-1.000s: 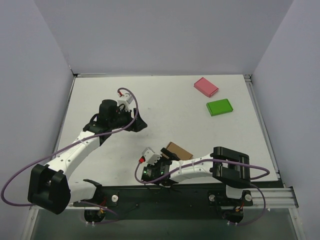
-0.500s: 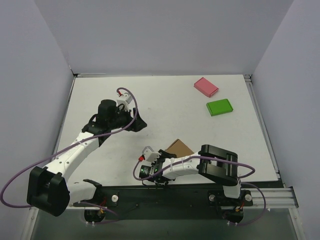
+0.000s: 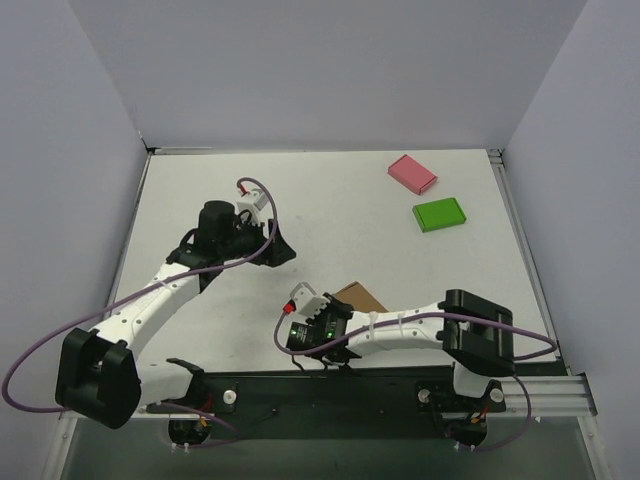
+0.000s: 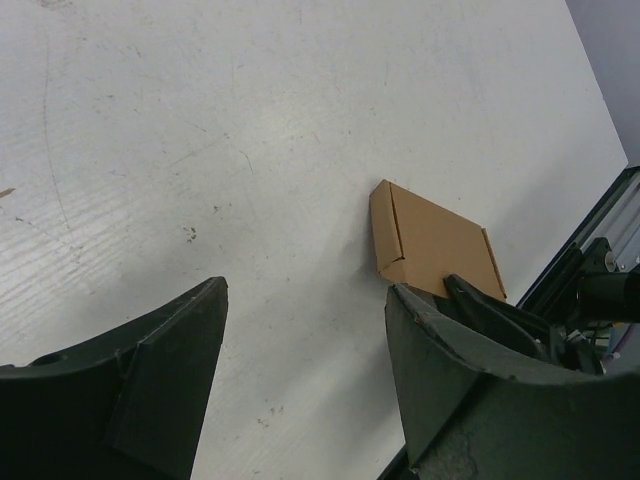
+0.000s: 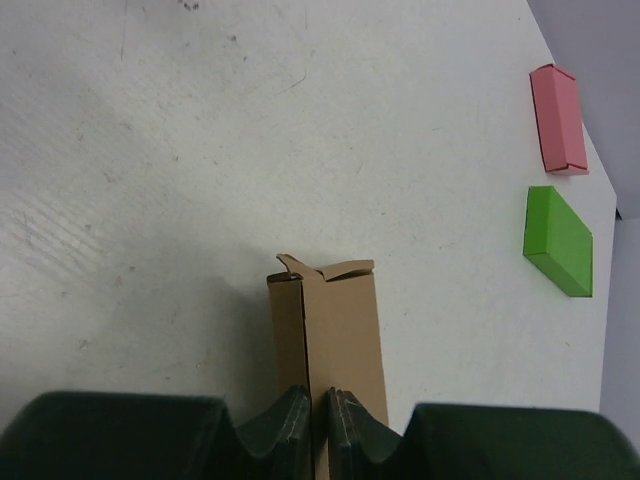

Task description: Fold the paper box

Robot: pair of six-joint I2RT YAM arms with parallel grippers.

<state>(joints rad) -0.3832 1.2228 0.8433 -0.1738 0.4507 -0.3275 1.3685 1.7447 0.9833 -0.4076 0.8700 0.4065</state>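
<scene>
The paper box (image 3: 363,297) is a flat brown cardboard piece lying near the table's front edge, right of centre. My right gripper (image 3: 336,313) reaches it from the near side. In the right wrist view the box (image 5: 337,318) runs away from the jaws, with small bent flaps at its far end. The right gripper (image 5: 320,398) is shut on the box's near edge, one finger on each face. My left gripper (image 3: 281,250) hovers open farther back and left, with only bare table between its fingers (image 4: 170,340). In the left wrist view the box (image 4: 432,243) lies beyond them.
A pink flat box (image 3: 412,173) and a green flat box (image 3: 439,214) lie at the back right, and both the pink box (image 5: 558,118) and the green box (image 5: 557,240) show in the right wrist view. Grey walls surround the white table (image 3: 330,200). A black rail runs along the front edge.
My right gripper has gone from open to shut on the box's near edge, and the right arm's elbow swung left then back right. The left arm has barely moved.
</scene>
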